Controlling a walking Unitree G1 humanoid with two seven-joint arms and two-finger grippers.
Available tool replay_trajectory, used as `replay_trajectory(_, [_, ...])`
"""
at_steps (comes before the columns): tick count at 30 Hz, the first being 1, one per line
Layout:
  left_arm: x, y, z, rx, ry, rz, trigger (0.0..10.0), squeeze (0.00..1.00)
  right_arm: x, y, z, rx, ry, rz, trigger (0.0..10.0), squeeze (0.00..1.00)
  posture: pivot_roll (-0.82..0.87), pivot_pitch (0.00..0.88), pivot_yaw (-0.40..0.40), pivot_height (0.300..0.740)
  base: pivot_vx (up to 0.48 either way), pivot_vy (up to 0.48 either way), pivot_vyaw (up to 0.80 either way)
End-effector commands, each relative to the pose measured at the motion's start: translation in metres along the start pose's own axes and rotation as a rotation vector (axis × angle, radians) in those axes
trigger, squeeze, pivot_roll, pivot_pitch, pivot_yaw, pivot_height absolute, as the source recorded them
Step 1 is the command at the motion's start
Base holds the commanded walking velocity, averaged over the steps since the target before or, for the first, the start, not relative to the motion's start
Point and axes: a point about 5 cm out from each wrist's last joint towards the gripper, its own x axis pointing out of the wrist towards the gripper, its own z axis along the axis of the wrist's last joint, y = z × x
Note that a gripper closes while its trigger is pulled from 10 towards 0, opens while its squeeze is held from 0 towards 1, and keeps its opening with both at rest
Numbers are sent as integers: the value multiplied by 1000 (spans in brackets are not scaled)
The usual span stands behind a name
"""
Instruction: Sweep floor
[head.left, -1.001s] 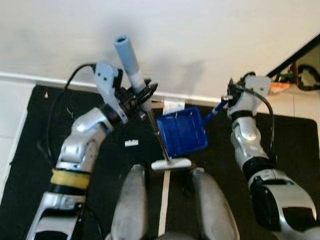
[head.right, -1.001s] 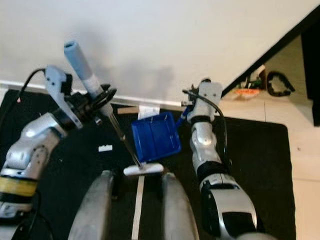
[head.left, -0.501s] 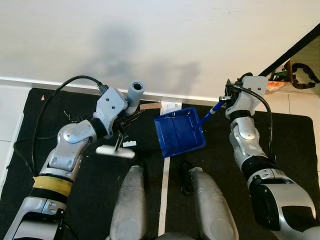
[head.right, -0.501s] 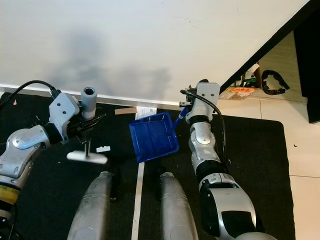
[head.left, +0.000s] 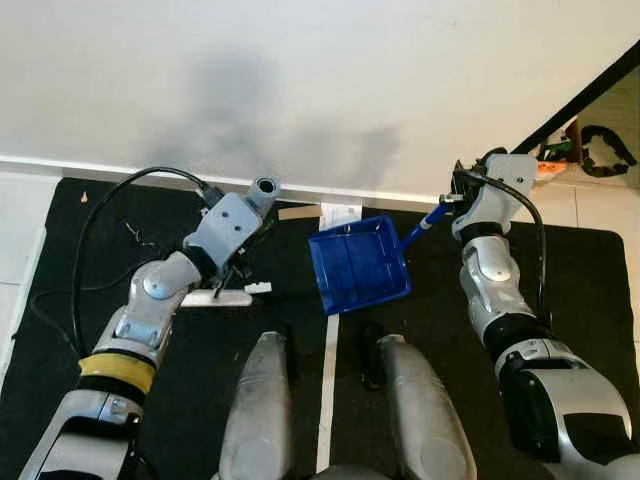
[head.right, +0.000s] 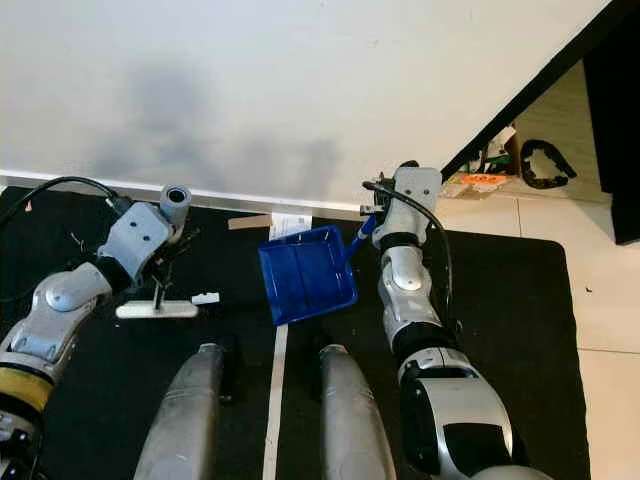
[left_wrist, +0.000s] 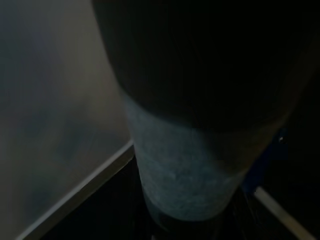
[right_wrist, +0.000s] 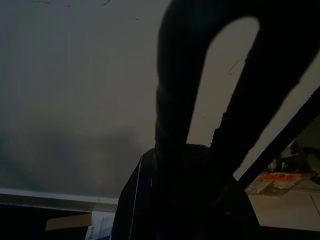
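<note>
Broom (head.left: 243, 235) is clamped in left pincer (head.left: 248, 243), head resting on black mat (head.left: 60, 300) beside white scrap (head.left: 262, 288). Blue dustpan (head.left: 357, 265) is held by its handle in right pincer (head.left: 450, 200), near wall.

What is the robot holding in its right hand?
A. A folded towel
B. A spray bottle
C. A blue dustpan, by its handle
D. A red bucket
C. The right hand grips the handle of the blue dustpan, whose tray rests on the black mat near the wall, while the left hand holds the broom.
</note>
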Motion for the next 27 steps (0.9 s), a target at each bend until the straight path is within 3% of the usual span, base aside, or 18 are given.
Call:
replay_trajectory(1, [0, -7, -6, 36, 23, -5, 10000, 0, -18, -11, -28, -51, 128, -22, 10000, 0, 79, 356, -83, 740, 0, 0, 0])
replay_trajectory(3, [3, -2, -9, 34, 22, 100, 10000, 0, -17, -12, -28, -55, 127, -21, 10000, 0, 75, 365, -85, 740, 0, 0, 0])
replay_trajectory(4, [3, -2, -9, 34, 22, 100, 10000, 0, -17, -12, -28, -55, 127, -21, 10000, 0, 75, 365, -85, 740, 0, 0, 0])
replay_trajectory(6, [9, -1, -7, -37, -3, 182, 10000, 0, -17, -12, -28, -58, 126, -22, 10000, 0, 74, 369, -85, 740, 0, 0, 0])
replay_trajectory(7, [9, -1, -7, -37, -3, 182, 10000, 0, -17, -12, -28, -58, 126, -22, 10000, 0, 74, 369, -85, 740, 0, 0, 0])
replay_trajectory(9, [16, -7, -5, -118, -39, 213, 10000, 0, -17, -12, -28, -59, 125, -23, 10000, 0, 70, 372, -83, 740, 0, 0, 0])
replay_trajectory(15, [28, -21, 3, -241, -84, 157, 10000, 0, -18, -14, -27, -61, 122, -27, 10000, 0, 62, 379, -78, 740, 0, 0, 0])
replay_trajectory(18, [31, -24, 5, -259, -97, 131, 10000, 0, -18, -14, -27, -61, 121, -28, 10000, 0, 62, 380, -77, 740, 0, 0, 0])
replay_trajectory(23, [41, -38, 20, -265, -144, -94, 10000, 0, -18, -17, -27, -65, 119, -38, 10000, 0, 60, 379, -71, 740, 0, 0, 0])
replay_trajectory(25, [42, -38, 21, -266, -149, -95, 10000, 0, -19, -18, -27, -66, 119, -39, 10000, 0, 60, 379, -71, 740, 0, 0, 0])
replay_trajectory(27, [48, -34, 23, -235, -157, -17, 10000, 0, -19, -18, -27, -67, 118, -41, 10000, 0, 53, 386, -70, 740, 0, 0, 0])
